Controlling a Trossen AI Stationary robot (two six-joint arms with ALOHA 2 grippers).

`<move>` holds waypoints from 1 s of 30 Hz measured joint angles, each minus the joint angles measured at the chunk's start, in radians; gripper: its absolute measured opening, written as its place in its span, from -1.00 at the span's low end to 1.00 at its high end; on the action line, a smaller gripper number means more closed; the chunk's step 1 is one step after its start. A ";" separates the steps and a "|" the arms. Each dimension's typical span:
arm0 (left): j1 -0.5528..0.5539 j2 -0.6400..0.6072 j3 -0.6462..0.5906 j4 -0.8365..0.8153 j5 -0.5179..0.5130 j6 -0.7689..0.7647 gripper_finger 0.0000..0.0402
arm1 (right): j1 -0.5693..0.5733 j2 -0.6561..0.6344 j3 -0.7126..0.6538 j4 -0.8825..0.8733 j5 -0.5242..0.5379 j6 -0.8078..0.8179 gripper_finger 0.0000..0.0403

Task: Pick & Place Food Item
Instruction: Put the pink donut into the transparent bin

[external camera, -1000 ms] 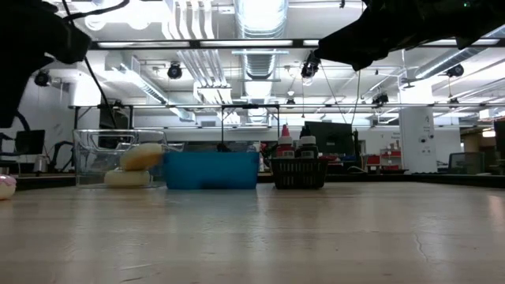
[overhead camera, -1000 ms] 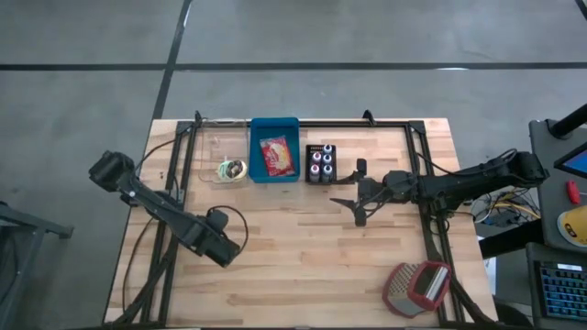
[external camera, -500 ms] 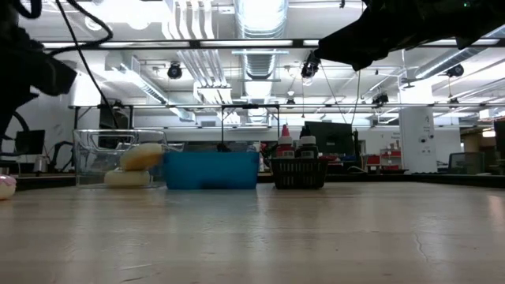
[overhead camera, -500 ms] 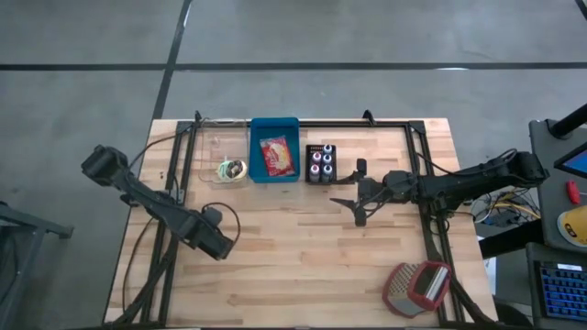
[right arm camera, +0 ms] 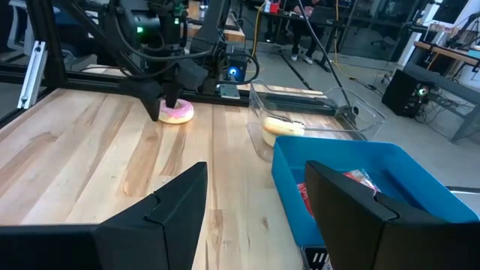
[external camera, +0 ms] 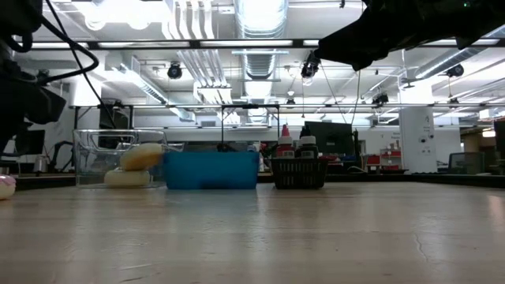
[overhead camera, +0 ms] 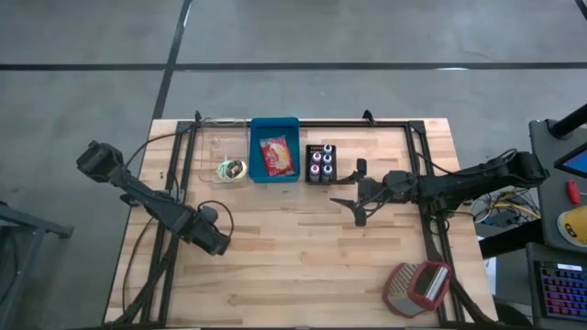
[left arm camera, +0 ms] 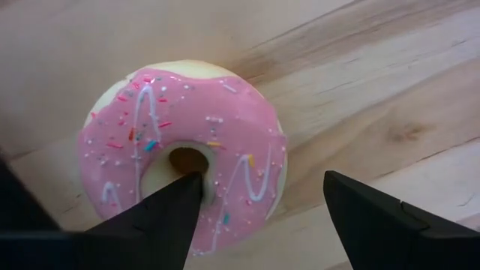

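A pink-iced doughnut [left arm camera: 184,154] with sprinkles lies flat on the wooden table near its left side; it also shows in the right wrist view [right arm camera: 178,112] and at the low view's left edge [external camera: 4,187]. In the high view my left gripper [overhead camera: 213,240] covers it. That gripper [left arm camera: 259,202] points down, open, with one finger [left arm camera: 169,210] over the doughnut's hole and the other [left arm camera: 367,217] outside its ring. My right gripper [overhead camera: 353,203] hangs open and level above the table's middle right, holding nothing. My left gripper comes at the doughnut from above, its fingers either side of one part of the ring [left arm camera: 251,176]. Whether a fingertip touches the icing, I cannot tell. The doughnut lies flat on the table.
At the far edge stand a clear container [overhead camera: 225,156] with pale food items, a blue bin [overhead camera: 275,160] holding a red packet, and a black basket of bottles [overhead camera: 320,165]. A red and grey object [overhead camera: 417,286] lies at the near right corner. Bare wood lies between the arms.
My left gripper has sunk and gone a little toward the table's left edge, down over the doughnut, staying open. The doughnut and my right gripper have kept still.
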 joint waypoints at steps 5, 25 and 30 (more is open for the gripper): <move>0.001 0.000 -0.010 0.013 0.003 0.000 0.43 | 0.000 0.000 0.000 0.000 0.000 0.000 0.10; 0.028 -0.001 -0.010 0.013 0.006 0.028 0.43 | 0.000 0.000 0.000 0.000 0.000 0.000 0.10; 0.028 -0.001 -0.010 0.016 0.006 0.033 0.40 | 0.000 0.000 0.000 0.000 0.000 0.000 0.10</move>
